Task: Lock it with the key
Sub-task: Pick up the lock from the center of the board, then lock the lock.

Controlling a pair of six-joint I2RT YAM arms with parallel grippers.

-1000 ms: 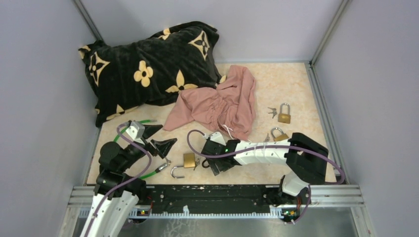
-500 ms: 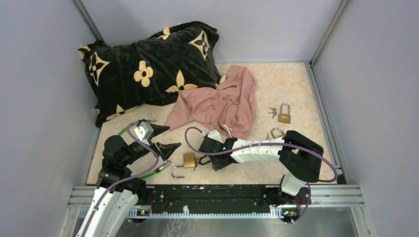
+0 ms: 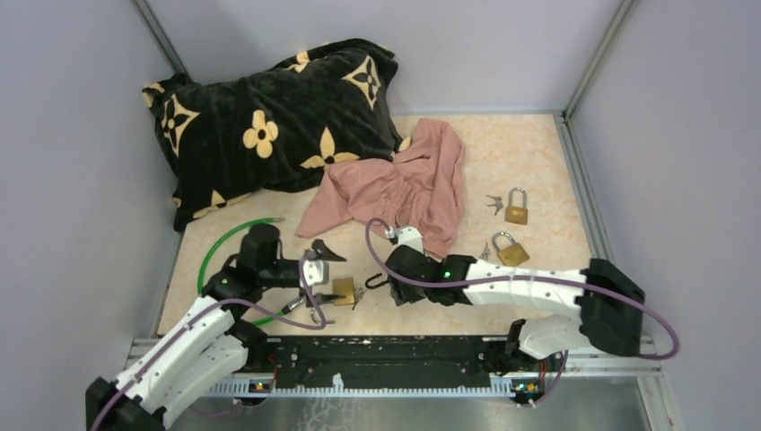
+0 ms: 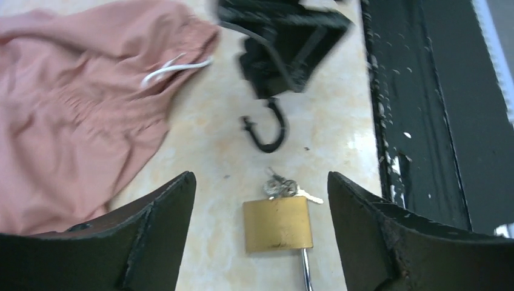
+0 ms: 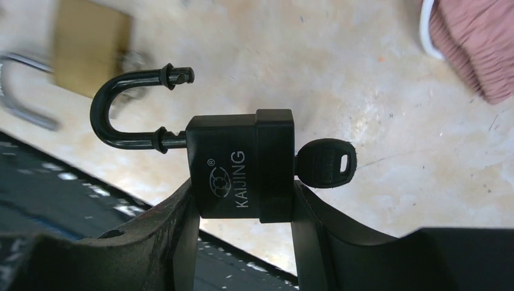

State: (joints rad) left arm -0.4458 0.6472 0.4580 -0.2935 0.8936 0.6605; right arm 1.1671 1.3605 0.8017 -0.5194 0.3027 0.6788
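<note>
Right gripper (image 5: 242, 209) is clamped on the black padlock (image 5: 239, 167), near 6 o'clock of the table (image 3: 529, 144). Key (image 5: 326, 163) is in its keyhole, and the shackle (image 5: 121, 109) free end is out of the body. Left gripper (image 4: 260, 182) is spread wide, grasping nothing, over an open brass padlock (image 4: 277, 223) at 7 o'clock. My read: key insertion done; pressing the shackle home and turning the key remain. Spare padlocks (image 3: 516, 208) at 3 o'clock, pink cloth (image 3: 404, 184) centre, pillow (image 3: 269, 117) at 11.
</note>
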